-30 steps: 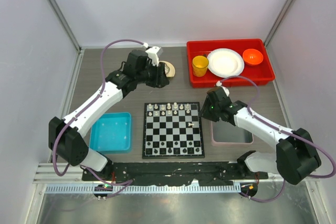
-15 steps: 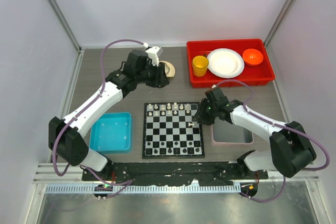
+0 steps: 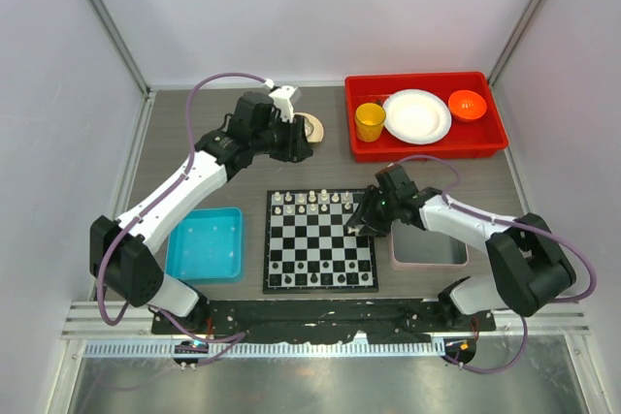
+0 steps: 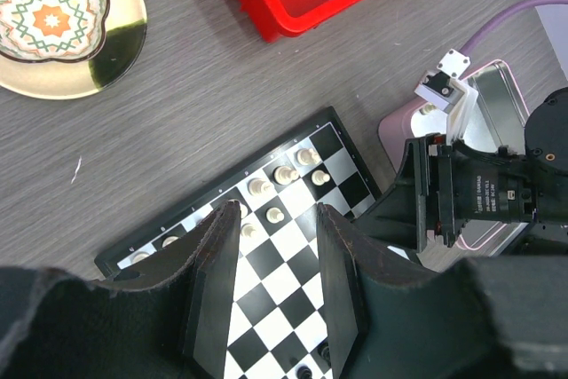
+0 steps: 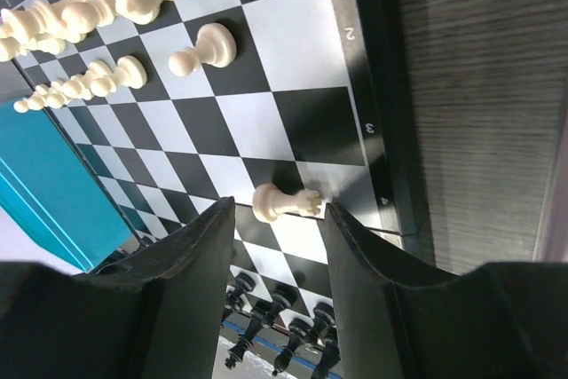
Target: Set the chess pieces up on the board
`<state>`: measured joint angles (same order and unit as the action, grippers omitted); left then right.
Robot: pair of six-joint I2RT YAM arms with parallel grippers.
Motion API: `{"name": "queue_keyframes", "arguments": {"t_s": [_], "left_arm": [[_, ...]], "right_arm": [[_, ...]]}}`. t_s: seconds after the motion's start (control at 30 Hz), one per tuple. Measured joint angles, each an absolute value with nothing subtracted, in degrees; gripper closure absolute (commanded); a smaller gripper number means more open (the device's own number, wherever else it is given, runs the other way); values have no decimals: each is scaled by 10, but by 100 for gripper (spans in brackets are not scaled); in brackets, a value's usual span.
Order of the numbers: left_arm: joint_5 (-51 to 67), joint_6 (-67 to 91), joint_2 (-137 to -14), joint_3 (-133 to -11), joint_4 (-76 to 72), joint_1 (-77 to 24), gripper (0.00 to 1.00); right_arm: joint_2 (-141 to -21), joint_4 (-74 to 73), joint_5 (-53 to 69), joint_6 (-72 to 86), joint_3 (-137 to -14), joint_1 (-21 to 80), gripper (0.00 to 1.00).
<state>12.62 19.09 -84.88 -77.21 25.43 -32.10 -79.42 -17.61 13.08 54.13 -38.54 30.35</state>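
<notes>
The board (image 3: 310,249) lies at the table's near middle. Cream chess pieces (image 3: 310,201) stand along its far rows and black pieces (image 3: 320,280) along its near row. One cream piece (image 5: 286,202) sits alone near the board's right edge. My right gripper (image 3: 357,225) is low over it and open. In the right wrist view the piece is just at the fingertips of that gripper (image 5: 280,217), untouched. My left gripper (image 3: 296,143) hangs high behind the board, open and empty. In its wrist view the left gripper (image 4: 278,215) looks down on the board's far right corner (image 4: 333,126).
A red bin (image 3: 427,147) at the back right holds a yellow cup (image 3: 370,121), a white plate (image 3: 417,115) and an orange bowl (image 3: 467,104). A blue bin (image 3: 206,244) is left of the board, a pink tray (image 3: 427,247) right of it. A patterned dish (image 4: 53,19) is behind it.
My right gripper has moved left, from beside the board to over its right edge, around the lone cream piece. The left arm has not moved.
</notes>
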Motion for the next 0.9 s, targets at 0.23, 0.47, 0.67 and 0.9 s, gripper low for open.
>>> {"name": "queue_keyframes", "arguments": {"t_s": [0.23,0.47,0.67,0.9], "left_arm": [[126,191,-849,-772,254,-321,57],[126,191,-849,-772,254,-321,57],[126,191,-849,-772,254,-321,57],[126,191,-849,-772,254,-321,57]], "right_arm": [[-809,-146,143,557,-385,304,52],[-814,-135,142,559,-383,304,60],[-817,-134,139,559,-382,304,70],[-825,-131,138,559,-382,304,78]]}}
